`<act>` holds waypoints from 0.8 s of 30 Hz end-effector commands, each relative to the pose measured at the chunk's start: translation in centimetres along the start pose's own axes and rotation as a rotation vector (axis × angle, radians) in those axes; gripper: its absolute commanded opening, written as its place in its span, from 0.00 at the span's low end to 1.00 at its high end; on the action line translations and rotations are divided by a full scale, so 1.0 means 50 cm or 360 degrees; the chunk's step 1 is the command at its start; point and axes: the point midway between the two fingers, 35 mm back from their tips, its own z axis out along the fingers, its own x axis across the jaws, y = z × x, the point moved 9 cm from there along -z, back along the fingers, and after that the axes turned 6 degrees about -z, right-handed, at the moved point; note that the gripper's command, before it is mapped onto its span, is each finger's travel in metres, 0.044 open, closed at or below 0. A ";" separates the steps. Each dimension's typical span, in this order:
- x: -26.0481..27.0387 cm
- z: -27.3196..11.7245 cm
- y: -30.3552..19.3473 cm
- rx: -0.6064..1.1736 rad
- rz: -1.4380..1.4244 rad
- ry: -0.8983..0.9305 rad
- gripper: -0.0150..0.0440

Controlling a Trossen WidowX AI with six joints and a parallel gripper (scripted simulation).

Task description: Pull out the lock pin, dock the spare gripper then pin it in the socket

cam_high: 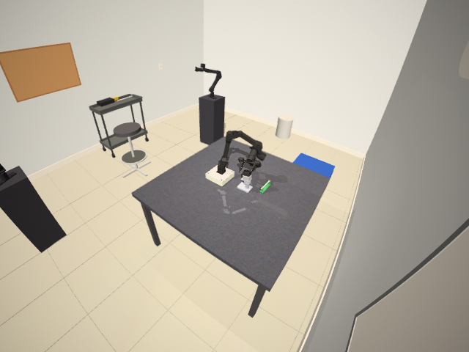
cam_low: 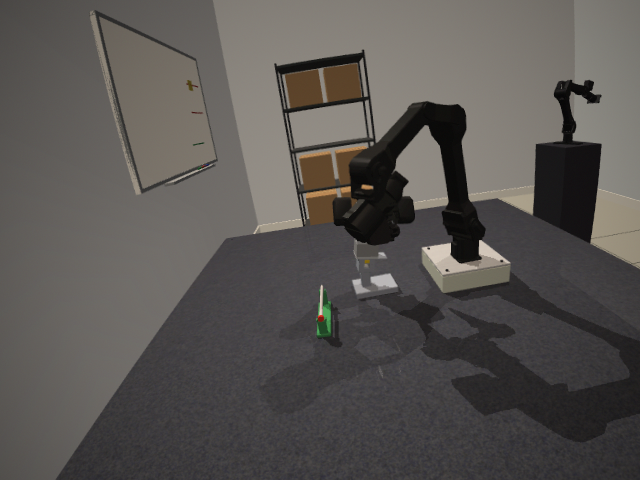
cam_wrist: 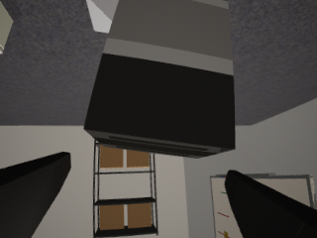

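The light grey mount (cam_high: 242, 187) (cam_low: 385, 285) stands on the table. The spare gripper, a grey block with a black end (cam_high: 246, 173) (cam_low: 366, 251) (cam_wrist: 163, 101), stands upright in its socket. A small yellow patch (cam_low: 367, 261) shows on the socket's side. The lock pin (cam_high: 266, 185) (cam_low: 321, 302), pale with a red head, lies in the green holder (cam_high: 262, 189) (cam_low: 324, 331) beside the mount. My gripper (cam_high: 248, 167) (cam_wrist: 150, 170) is open, just above the spare gripper, with its fingertips wide apart beyond the black end and nothing between them. The wrist hides the fingers in the exterior view.
My arm's white base block (cam_high: 219, 176) (cam_low: 442, 279) stands close to the mount on the dark table (cam_high: 212, 219) (cam_low: 206, 403). The green holder is on the mount's other side. A shelf (cam_low: 325, 105) (cam_wrist: 126, 200) and a whiteboard (cam_low: 160, 103) are in the background.
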 end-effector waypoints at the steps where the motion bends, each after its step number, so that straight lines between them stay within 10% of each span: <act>1: 0.006 -0.007 -0.019 -0.0017 -0.0007 -0.0031 1.00; 24: 0.021 -0.042 -0.107 -0.0108 -0.0008 -0.0187 1.00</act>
